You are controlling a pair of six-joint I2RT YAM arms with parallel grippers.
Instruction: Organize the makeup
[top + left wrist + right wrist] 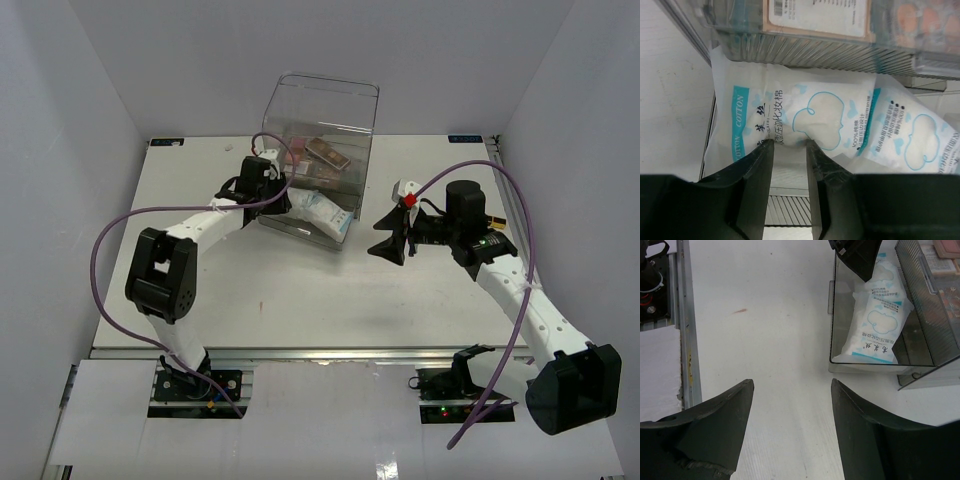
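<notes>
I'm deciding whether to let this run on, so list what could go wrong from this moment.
1. The left end effector meets only the thin edge of the cotton packet; a grip there could slip or drag it out of the drawer.
2. That packet overlaps a second packet, which may shift with it.
3. The upper tier of the clear box hangs close above; lifting could knock it.

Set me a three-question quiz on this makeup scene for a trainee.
1. True or false: the right claw is shut on a packet.
2. The white-and-blue packets lie: A on the table; B in the clear box's bottom drawer; C on top of the box.
3. Fill in: the ___ claw is at the packets.
Key: 1 false, it is open; 2 B; 3 left claw.
</notes>
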